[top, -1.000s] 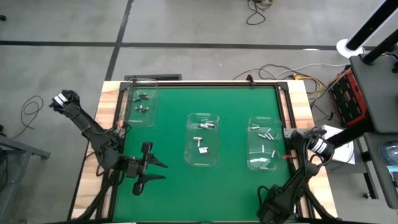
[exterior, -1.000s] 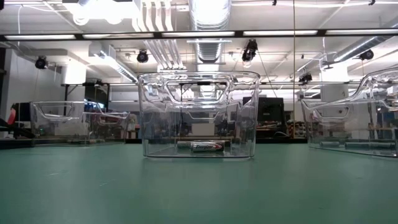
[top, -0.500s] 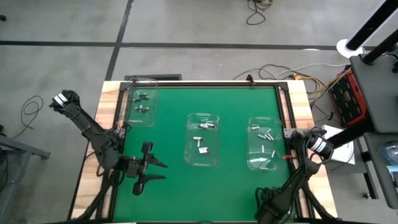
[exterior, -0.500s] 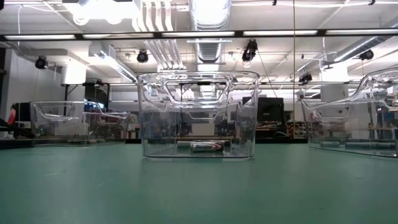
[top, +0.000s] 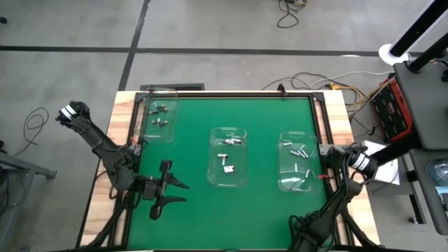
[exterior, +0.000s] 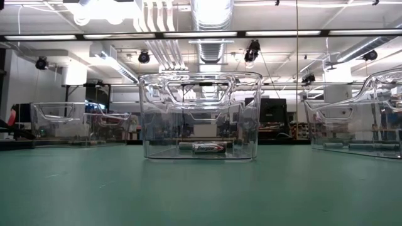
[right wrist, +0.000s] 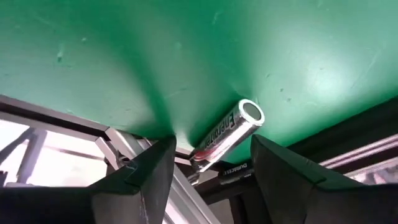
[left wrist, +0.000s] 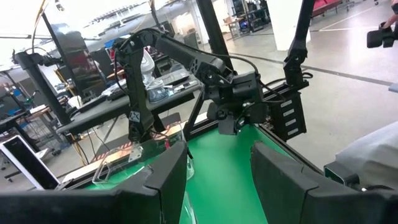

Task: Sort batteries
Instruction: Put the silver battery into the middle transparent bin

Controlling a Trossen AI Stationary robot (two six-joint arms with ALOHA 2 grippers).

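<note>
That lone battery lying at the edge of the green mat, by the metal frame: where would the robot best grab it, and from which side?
Probably across the middle of the battery, from above. It lies flat on the green mat, one end against the metal frame, so the ends are awkward. Right gripper sits open over it; left gripper waits far off.

Small silvery batteries (top: 159, 115) lay scattered flat in three groups: upper left, centre (top: 228, 155) and right (top: 299, 161) of the overhead frame. Between my right fingers one silver battery (right wrist: 227, 134) lay tilted, label showing, by the mat's edge.
</note>
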